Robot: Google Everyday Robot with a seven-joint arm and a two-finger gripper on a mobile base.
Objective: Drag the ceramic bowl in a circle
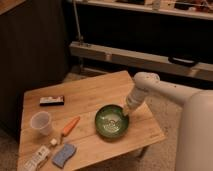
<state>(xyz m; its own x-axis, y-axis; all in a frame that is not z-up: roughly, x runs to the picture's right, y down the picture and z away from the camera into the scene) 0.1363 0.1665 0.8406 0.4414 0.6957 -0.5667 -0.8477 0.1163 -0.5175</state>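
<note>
Dark-green ceramic bowl (pixel 111 123) upright, pincer (pixel 126 112) at rim

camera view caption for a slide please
Gripper at the rim of the dark-green ceramic bowl on a wooden table, placed to drag it in a circle

- The gripper (pixel 125 114) is sitting at the bowl's (pixel 107 123) right rim, and its tip is getting lost against it.
- The right edge is cutting off the robot's body (pixel 198 135).
</note>
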